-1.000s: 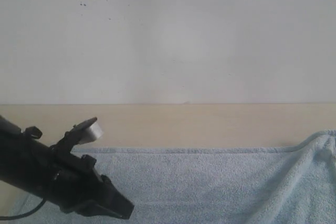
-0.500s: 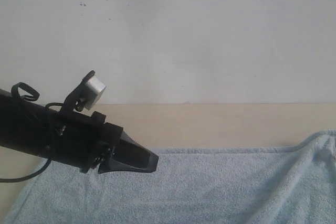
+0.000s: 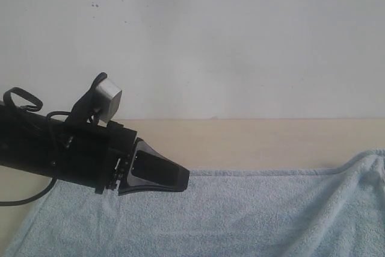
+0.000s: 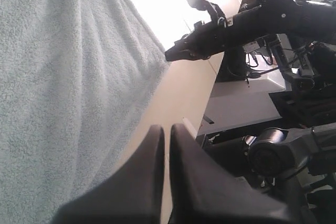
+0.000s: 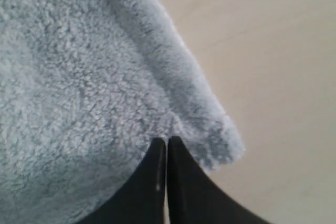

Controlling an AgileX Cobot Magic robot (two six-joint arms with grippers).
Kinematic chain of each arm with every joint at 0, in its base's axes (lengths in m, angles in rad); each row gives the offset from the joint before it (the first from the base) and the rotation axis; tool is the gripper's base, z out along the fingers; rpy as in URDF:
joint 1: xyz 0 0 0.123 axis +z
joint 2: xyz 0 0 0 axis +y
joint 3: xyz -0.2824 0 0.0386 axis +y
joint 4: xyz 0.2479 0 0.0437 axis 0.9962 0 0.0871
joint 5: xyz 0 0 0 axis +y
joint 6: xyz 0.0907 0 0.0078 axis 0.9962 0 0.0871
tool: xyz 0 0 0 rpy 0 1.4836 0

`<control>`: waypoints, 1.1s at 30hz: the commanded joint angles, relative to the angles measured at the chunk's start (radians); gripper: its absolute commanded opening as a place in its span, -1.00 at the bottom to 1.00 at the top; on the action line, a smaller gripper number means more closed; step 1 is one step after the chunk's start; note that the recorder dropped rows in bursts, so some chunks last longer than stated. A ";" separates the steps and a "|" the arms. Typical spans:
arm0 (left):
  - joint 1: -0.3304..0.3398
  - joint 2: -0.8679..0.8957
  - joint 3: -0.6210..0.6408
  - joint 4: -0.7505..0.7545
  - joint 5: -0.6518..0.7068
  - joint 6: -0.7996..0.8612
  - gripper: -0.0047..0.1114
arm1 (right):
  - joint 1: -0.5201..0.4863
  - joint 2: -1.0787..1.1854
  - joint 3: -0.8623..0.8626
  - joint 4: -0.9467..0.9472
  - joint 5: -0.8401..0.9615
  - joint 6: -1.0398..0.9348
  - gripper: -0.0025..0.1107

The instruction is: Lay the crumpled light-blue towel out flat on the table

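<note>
The light-blue towel (image 3: pixel 252 215) lies spread across the near part of the beige table (image 3: pixel 252 142), with its right end humped up toward the frame edge. My left gripper (image 3: pixel 183 180) hangs above the towel's left part, shut and empty; the left wrist view shows its fingers (image 4: pixel 157 145) closed together over the table beside the towel (image 4: pixel 52 77). My right gripper (image 5: pixel 167 141) is shut at a corner of the towel (image 5: pixel 79 77), pinching its fluffy hem just above the table (image 5: pixel 273 51). It also shows from afar as the right gripper (image 4: pixel 173 55). It is outside the exterior view.
A white wall (image 3: pixel 210 40) with a few dark specks rises behind the table. In the left wrist view the table's edge gives way to a grey stand (image 4: pixel 247 108) and dark robot equipment (image 4: pixel 273 156).
My left arm has lifted off the towel's left front and swung up and to the right. The towel's left edge now lies uncovered. The raised right end has not moved.
</note>
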 commanded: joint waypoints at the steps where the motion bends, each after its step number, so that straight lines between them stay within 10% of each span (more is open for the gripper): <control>1: -0.003 -0.005 -0.004 -0.014 0.016 0.008 -0.85 | -0.001 0.057 -0.020 0.155 0.012 -0.127 -0.96; 21: -0.003 -0.005 -0.004 -0.014 0.014 0.032 -0.85 | -0.001 0.118 -0.020 -0.289 0.130 0.257 -0.96; 33: -0.003 -0.005 -0.004 -0.001 -0.040 0.079 -0.85 | -0.001 0.030 -0.057 -0.232 0.071 0.292 -0.96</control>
